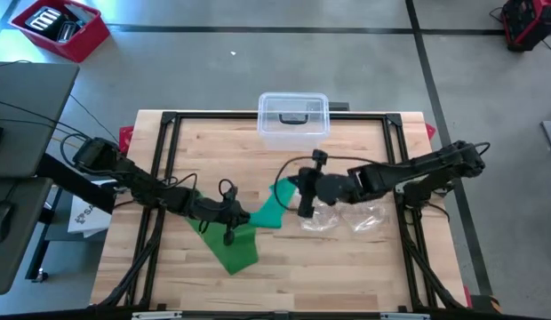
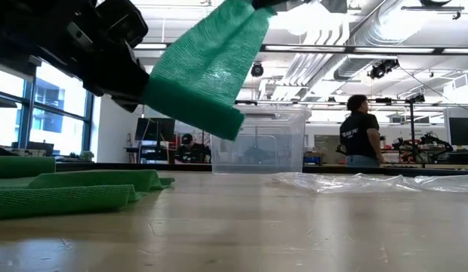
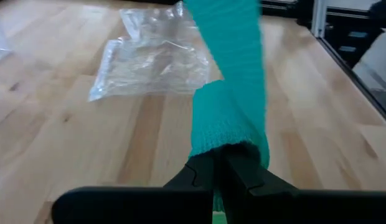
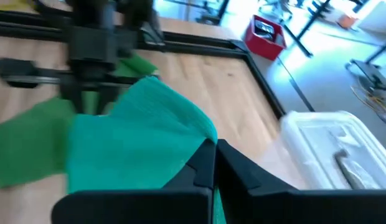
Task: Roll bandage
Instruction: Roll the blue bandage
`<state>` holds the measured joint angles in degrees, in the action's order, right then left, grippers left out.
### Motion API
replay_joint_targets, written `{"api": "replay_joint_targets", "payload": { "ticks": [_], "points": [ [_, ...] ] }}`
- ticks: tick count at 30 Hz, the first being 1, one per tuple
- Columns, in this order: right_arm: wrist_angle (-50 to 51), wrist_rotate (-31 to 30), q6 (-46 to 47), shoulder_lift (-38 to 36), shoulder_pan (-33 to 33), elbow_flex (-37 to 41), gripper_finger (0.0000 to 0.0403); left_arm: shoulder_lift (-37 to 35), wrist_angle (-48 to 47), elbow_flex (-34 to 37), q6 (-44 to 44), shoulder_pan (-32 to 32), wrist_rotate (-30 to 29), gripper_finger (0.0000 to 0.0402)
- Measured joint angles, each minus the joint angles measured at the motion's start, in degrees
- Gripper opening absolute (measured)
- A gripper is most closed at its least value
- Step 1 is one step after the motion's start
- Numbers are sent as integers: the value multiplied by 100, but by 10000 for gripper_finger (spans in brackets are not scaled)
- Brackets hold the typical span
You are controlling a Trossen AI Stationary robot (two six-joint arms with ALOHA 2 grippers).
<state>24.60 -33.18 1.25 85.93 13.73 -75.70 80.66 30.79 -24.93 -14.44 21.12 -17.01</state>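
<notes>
Bandage (image 1: 268, 212), green woven mesh, stretches taut between left fingers (image 3: 208, 177) and right fingers (image 4: 208, 165), both pinching it.

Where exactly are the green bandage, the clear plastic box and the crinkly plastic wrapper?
green bandage (image 1: 233, 251): high view, the stretch between the two grippers.
clear plastic box (image 1: 293, 118): high view, middle of its lid.
plastic wrapper (image 1: 368, 219): high view, its right-hand part.

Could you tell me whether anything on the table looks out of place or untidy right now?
The green bandage: it is unrolled, stretched in the air between the left gripper and right gripper, a separate green cloth rumpled on the wooden table. A crumpled clear wrapper lies beside it.
</notes>
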Motion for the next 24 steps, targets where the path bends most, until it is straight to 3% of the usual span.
{"api": "replay_joint_targets", "payload": {
  "ticks": [4, 9, 12, 16, 24],
  "points": [
    [-106, 366, -323, -3, -43, 0, 0, 0, -87, 0, 2, 4, -311, 1],
    [-139, 2334, -413, 15, 252, 0, 0, 0, 124, 0, 104, -25, -1335, 1],
    [-100, 2873, -247, 148, 484, 0, 0, 0, 822, 2, 511, -89, -1462, 1],
    [238, 3052, -47, 448, 713, 0, 0, -115, 1630, -2, 978, -143, -1073, 1],
    [1232, 2698, 626, 960, 781, 0, 0, -1093, 1388, 0, 957, -62, -1011, 1]
  ]
}}
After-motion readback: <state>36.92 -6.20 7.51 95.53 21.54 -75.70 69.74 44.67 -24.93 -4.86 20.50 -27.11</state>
